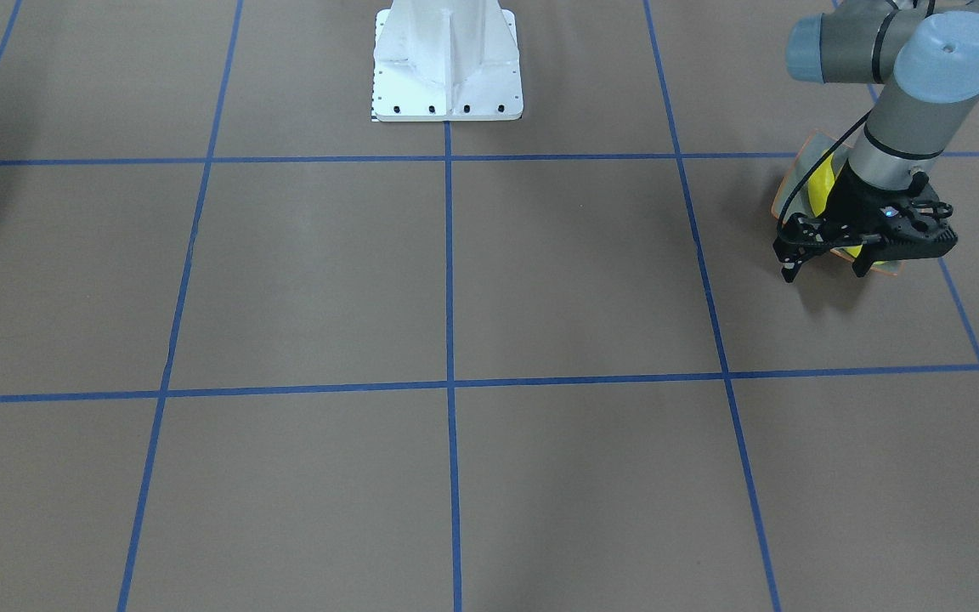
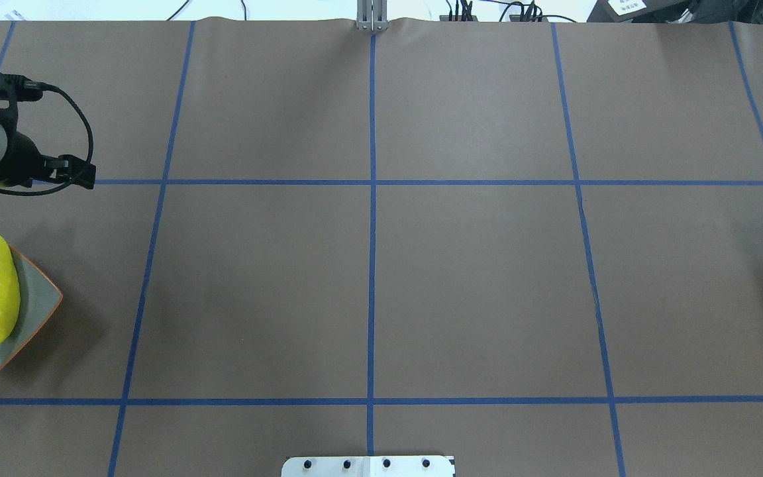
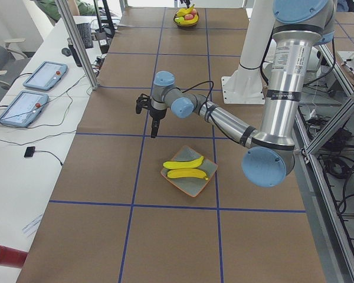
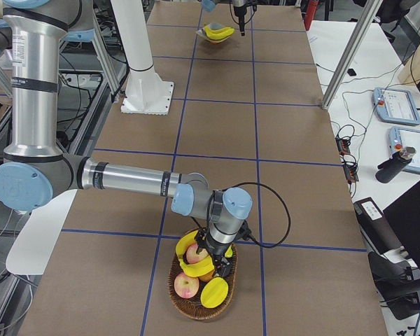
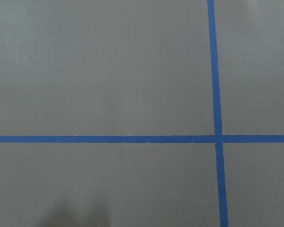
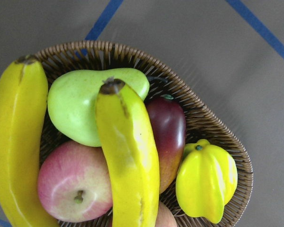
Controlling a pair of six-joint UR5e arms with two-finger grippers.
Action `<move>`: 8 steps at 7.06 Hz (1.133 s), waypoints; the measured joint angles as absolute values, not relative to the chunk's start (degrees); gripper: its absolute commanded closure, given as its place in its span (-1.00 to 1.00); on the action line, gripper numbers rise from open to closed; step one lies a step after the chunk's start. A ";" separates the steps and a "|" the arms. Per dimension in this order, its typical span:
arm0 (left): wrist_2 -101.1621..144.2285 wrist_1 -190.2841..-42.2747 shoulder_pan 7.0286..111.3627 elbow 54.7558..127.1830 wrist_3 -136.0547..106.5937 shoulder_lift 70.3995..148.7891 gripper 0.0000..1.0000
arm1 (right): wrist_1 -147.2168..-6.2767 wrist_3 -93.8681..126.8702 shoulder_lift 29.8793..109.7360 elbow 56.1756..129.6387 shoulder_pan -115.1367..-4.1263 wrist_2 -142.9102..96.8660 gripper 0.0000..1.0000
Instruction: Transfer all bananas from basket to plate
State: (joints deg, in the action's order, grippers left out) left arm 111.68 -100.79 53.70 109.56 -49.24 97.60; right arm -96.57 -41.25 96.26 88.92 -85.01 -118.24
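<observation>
- Yellow against grey: two bananas [image 3: 186,168] lay side by side on the plate [image 3: 192,186], at the left end of the table [image 2: 474,285].
- Two more bananas were in the wicker basket [image 4: 189,308] at the far right end. One [image 6: 130,161] lay across a pear [image 6: 80,106], an apple [image 6: 71,184] and a dark red fruit. The other [image 6: 14,142] curved along the rim, and a starfruit [image 6: 206,184] sat beside them.
- The job looked about half done to me, with the pick of a third banana in hand.
- The right arm [image 4: 133,178] hung low over the basket with its camera looking straight down on the fruit. The right jaws were spread.
- The left jaws stood spread and empty, pointing down above bare table near the plate rather than over it.
- The top banana seemed the easier one to take. The next move would call for a pinch across its middle and a straight lift, so that the pear and apple beneath did not roll.
- Basket and plate sat well apart, so a long carry or a hand-over to the left arm [image 3: 224,121] would probably follow.
</observation>
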 measured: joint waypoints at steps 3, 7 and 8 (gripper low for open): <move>111.54 -100.73 53.57 109.52 -49.21 98.45 -1.00 | -96.37 -42.73 97.35 86.25 -84.36 -118.08 -1.00; 111.53 -100.72 53.53 109.52 -49.13 98.60 -1.00 | -96.41 -42.37 96.69 85.27 -82.61 -118.04 -0.84; 111.53 -100.72 53.53 109.56 -49.13 98.64 -1.00 | -96.41 -42.31 96.65 85.07 -82.33 -118.05 -0.73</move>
